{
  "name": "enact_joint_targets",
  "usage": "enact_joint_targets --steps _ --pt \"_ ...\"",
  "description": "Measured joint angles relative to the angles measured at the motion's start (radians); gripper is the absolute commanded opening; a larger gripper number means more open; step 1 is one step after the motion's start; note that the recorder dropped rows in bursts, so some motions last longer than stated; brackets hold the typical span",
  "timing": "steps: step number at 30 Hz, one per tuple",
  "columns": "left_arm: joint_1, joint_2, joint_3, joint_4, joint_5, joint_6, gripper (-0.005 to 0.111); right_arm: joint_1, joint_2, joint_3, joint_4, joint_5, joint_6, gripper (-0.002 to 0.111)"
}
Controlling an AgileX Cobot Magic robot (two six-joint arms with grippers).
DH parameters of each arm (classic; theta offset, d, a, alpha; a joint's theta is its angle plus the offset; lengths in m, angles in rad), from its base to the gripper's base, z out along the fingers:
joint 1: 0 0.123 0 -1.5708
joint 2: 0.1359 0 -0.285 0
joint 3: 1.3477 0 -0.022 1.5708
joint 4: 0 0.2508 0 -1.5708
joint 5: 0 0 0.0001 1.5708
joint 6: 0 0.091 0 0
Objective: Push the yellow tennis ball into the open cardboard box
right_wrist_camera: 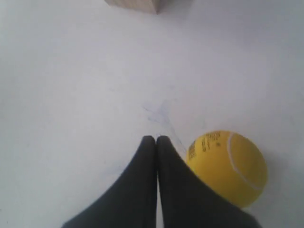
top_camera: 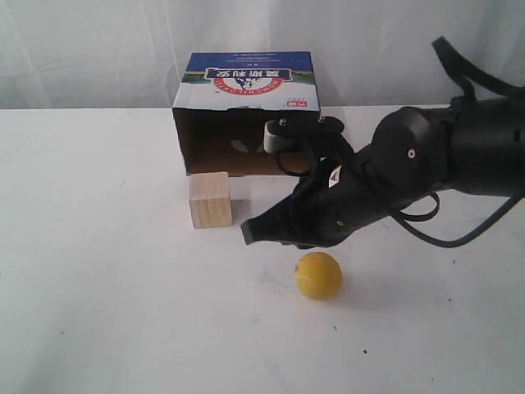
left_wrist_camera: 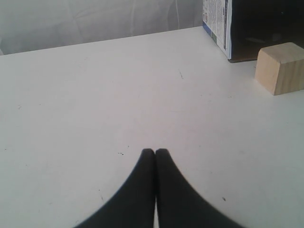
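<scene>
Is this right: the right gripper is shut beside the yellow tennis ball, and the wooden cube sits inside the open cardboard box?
One thing is wrong. The wooden cube is not inside the open cardboard box. It stands on the table outside, in front of the box's open side, as the exterior view shows. The rest holds: the right gripper is shut beside the yellow tennis ball.

1 ball [top_camera: 318, 275], 1 box [top_camera: 246, 78], 1 cube [top_camera: 210, 199]

Right tool [right_wrist_camera: 156, 140]: both fingers pressed flat together, nothing between them. The yellow tennis ball [right_wrist_camera: 230, 167] sits on the white table [right_wrist_camera: 71, 85] just beside one finger; contact cannot be confirmed. Part of a wooden cube [right_wrist_camera: 135, 4] lies well beyond the tips.
</scene>
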Motion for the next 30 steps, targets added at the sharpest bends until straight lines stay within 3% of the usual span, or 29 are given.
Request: enact_joint_targets --steps 8,17,30 --pt "0.0 0.0 0.0 0.0 0.0 0.0 0.0 0.0 0.0 0.02 -0.376 0.079 0.297 0.0" --pt "0.0 0.0 0.0 0.0 0.0 0.0 0.0 -0.022 0.077 0.02 -0.52 0.08 0.392 0.0" --pt "0.0 0.0 0.0 0.0 0.0 0.0 0.0 -0.105 0.11 0.02 -0.57 -0.016 0.412 0.0"
